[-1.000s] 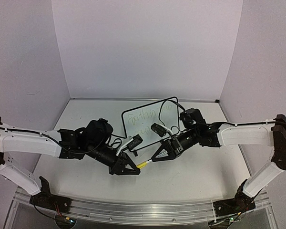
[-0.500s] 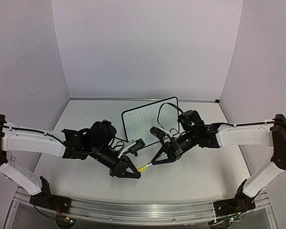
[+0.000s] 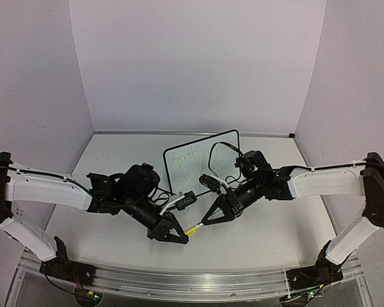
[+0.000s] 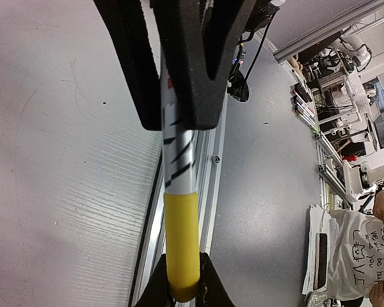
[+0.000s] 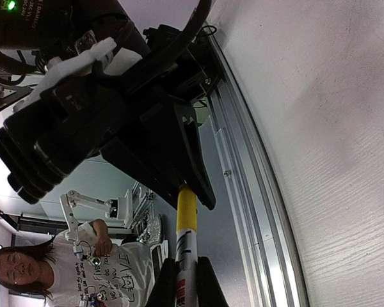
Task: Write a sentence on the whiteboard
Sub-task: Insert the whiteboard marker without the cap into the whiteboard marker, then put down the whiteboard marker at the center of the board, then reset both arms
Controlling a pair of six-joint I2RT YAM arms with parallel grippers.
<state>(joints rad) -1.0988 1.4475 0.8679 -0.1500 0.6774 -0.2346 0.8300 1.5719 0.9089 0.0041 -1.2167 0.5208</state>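
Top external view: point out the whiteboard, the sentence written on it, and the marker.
whiteboard (image 3: 229,138), top external view, bare white surface near its upper right corner.
sentence (image 3: 191,157), top external view, the upper handwritten line.
marker (image 3: 192,228), top external view, its yellow section.

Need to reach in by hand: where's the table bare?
Bare: back-left, between left wall and whiteboard; back-right, behind the right arm; front strip along the rail. Crowded: centre, where left hand and right hand grip the marker before the whiteboard.

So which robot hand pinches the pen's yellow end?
The left gripper: it pinches the yellow end of the marker; the right gripper holds its white barrel.
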